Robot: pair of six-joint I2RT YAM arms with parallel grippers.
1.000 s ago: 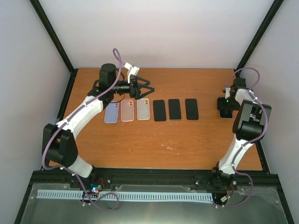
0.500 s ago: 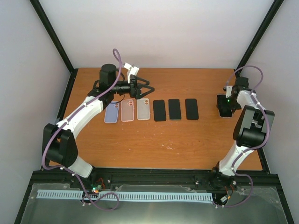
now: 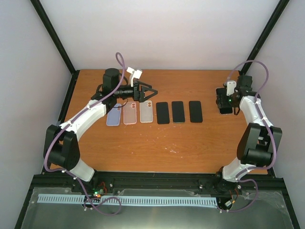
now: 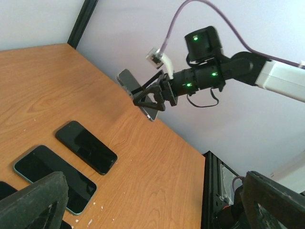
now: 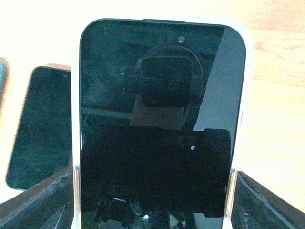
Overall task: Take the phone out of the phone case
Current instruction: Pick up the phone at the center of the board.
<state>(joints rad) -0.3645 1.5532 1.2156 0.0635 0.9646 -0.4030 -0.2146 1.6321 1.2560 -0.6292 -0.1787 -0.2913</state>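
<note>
My right gripper (image 3: 224,103) is shut on a black phone (image 5: 157,119) in a clear case (image 5: 241,95) and holds it above the table's right side. The phone fills the right wrist view, screen toward the camera, with my fingers (image 5: 43,200) at its lower edges. In the left wrist view the right gripper (image 4: 151,98) holds the cased phone (image 4: 127,79) tilted in the air. My left gripper (image 3: 153,95) is open and empty, hovering over the row of cases and pointing right.
Three empty cases lie in a row: bluish (image 3: 113,116), pink (image 3: 129,114), clear (image 3: 146,112). Three bare black phones (image 3: 163,113) (image 3: 177,111) (image 3: 195,111) lie to their right. All three of these phones (image 4: 86,146) (image 4: 52,172) show in the left wrist view, one only in part.
My right gripper has lifted the cased phone off the table at the right edge and moved it up and a little left. The left arm has barely shifted.
</note>
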